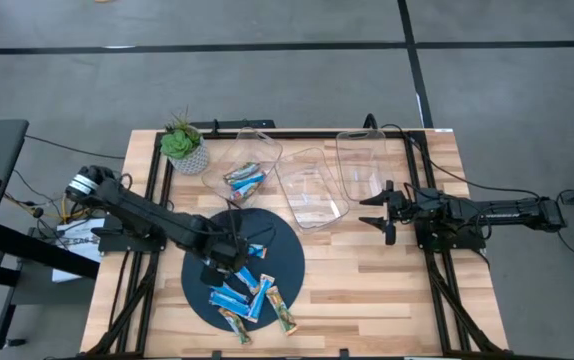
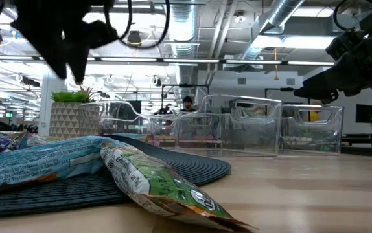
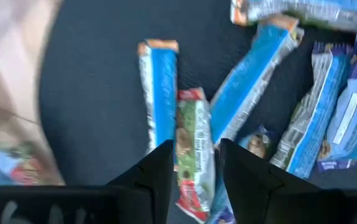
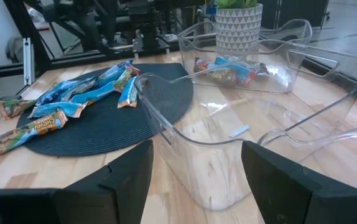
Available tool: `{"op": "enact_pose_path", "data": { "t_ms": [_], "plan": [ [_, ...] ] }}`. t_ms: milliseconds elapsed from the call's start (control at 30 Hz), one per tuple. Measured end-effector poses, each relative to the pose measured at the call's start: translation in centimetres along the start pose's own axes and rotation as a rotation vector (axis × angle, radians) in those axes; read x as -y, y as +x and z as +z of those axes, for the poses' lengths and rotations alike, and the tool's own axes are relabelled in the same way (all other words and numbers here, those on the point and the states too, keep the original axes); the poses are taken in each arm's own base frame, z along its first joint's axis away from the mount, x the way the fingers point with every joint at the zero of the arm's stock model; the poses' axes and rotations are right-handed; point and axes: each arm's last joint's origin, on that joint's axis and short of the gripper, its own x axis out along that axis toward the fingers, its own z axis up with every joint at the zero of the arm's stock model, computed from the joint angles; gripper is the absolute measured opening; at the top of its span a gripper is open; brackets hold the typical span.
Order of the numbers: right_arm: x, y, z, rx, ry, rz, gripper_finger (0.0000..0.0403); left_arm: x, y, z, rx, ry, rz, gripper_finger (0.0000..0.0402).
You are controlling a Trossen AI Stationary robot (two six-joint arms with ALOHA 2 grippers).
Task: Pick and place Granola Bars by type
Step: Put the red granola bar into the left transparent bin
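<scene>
Left hand open above a green-wrapped bar on the mat; right hand open by bins

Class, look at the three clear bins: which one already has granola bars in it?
The clear bin beside the potted plant, nearest the left arm's side, holds granola bars; the other two bins show none.

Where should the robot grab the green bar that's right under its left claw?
Across the middle of the green bar, from straight above. It lies flat on the dark mat, its long sides lined up between the open left gripper, though a blue bar touches one side.
</scene>
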Motion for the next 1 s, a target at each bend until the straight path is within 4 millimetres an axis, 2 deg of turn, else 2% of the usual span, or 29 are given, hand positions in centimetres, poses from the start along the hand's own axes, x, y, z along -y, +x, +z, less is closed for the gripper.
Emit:
{"op": "enact_pose_path", "data": {
  "t_ms": [167, 333, 567, 767, 1000],
  "plan": [
    [0.0, 0.0, 0.0, 0.000, 0.000, 0.000, 0.0240, 0.6, 2.2, 0.4, -0.083, -0.007, -0.018, 0.0123],
    [0.0, 0.0, 0.0, 0.000, 0.000, 0.000, 0.0240, 0.7, 3.6, 0.3, -0.114, -0.026, -0.013, 0.0123],
    [0.0, 0.0, 0.0, 0.001, 0.000, 0.001, 0.0240, 0.5, 5.9, -2.2, -0.145, -0.069, -0.030, 0.0123],
    [0.0, 0.0, 0.0, -0.001, 0.000, 0.000, 0.0240, -0.2, 6.5, -4.0, -0.138, -0.091, -0.010, 0.0123],
    [0.0, 0.0, 0.0, -0.001, 0.000, 0.000, 0.0240, -0.3, 8.2, -5.4, -0.098, -0.107, -0.026, 0.0123]
  ]
}}
